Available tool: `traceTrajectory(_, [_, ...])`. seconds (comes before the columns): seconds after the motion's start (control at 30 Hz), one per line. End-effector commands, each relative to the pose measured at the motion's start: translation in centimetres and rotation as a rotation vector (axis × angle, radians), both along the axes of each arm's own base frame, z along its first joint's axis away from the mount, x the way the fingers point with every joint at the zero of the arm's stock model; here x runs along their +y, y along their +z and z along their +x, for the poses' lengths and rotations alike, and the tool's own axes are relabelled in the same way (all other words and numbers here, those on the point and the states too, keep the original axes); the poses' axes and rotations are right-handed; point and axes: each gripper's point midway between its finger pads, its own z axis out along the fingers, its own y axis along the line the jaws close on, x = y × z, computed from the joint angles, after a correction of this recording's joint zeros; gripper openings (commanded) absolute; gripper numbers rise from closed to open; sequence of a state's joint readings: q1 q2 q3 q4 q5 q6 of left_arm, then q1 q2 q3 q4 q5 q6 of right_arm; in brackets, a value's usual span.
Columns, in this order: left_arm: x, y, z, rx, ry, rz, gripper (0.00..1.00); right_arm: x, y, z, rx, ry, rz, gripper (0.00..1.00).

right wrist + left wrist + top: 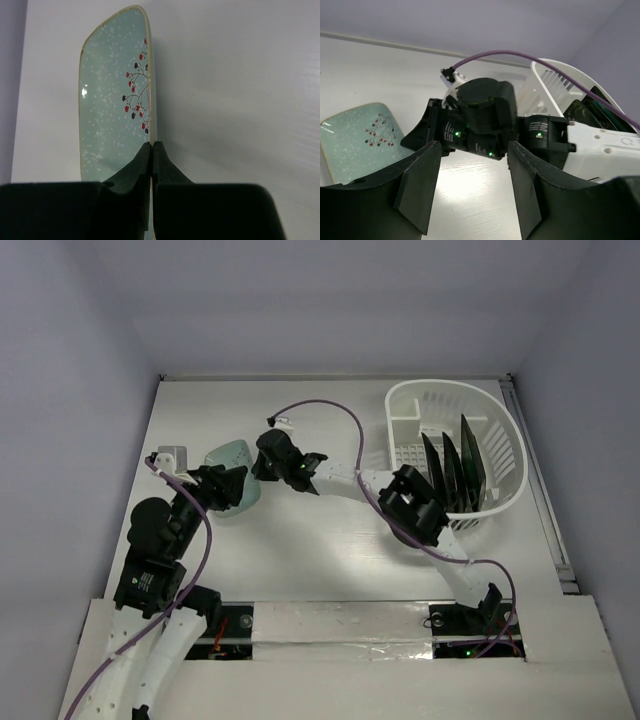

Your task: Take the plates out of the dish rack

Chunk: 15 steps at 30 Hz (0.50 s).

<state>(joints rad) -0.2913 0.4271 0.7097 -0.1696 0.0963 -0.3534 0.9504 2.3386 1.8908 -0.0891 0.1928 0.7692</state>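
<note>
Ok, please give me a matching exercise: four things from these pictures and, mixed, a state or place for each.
1 mint-green plate
2 dish rack
3 left tool
4 right tool

a open, empty
b holds dark plates on edge
c shut on a plate's rim
d out of the rack, berry pattern

Pairs: 1-d, 2-b, 3-a, 4-c
</note>
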Motion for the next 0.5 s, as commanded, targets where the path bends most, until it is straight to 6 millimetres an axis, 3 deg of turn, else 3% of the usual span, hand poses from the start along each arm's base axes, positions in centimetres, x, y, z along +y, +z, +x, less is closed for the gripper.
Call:
traceTrajectory(0.0, [-0.5,2.1,-0.4,-0.056,-0.030,-0.017,0.52,3.7,8.5,1.4,-0.080,-0.005,0.294,0.00])
traceTrajectory(0.27, [-0.9,1.8,-0.1,-0.041,-0.039,-0.014,0.52,3.8,6.5,2.6,-0.052,-0.086,0.315,0.01])
traceTrajectory(0.37, [-0.8,1.7,0.0,-0.037,-0.036,-0.011,0.52,3.6,5.0,2.7,-0.023,-0.090,0.318,0.15])
traceTrajectory(0.4, [-0.8,1.7,0.0,-0.040,-0.036,-0.012,0.52,3.7,5.2,2.6,-0.023,-0.081,0.330,0.27])
traceTrajectory(0.47, [-0.9,1.6,0.0,-0.037,-0.039,-0.012,0.52,3.4,5.2,2.3,-0.024,-0.076,0.334,0.36])
